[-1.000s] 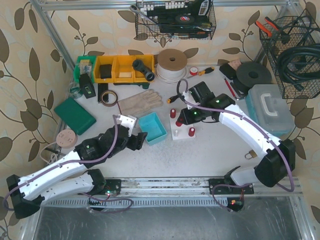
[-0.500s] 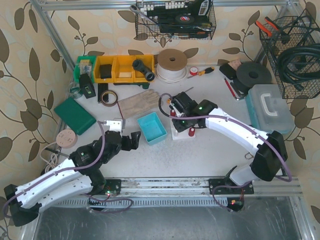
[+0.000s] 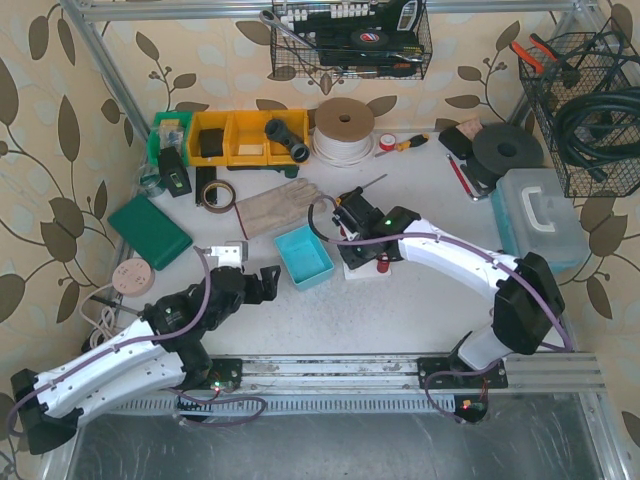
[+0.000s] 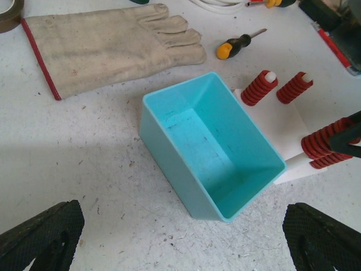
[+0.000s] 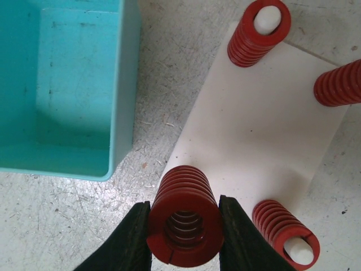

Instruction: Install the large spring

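My left gripper hangs with its fingers spread wide, just short of the teal box. Past the box, my right gripper is clamped on the large red spring over the near corner of the white peg board. I can't make out whether the spring touches the board. Three other springs stand at the remaining corners.

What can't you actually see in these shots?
Right wrist: the held spring covers the board corner beneath, so any peg there is hidden.
Top: the right gripper covers that corner.
Left wrist: the left gripper is cut off by the bottom edge.
Top: the basket contents are too small.
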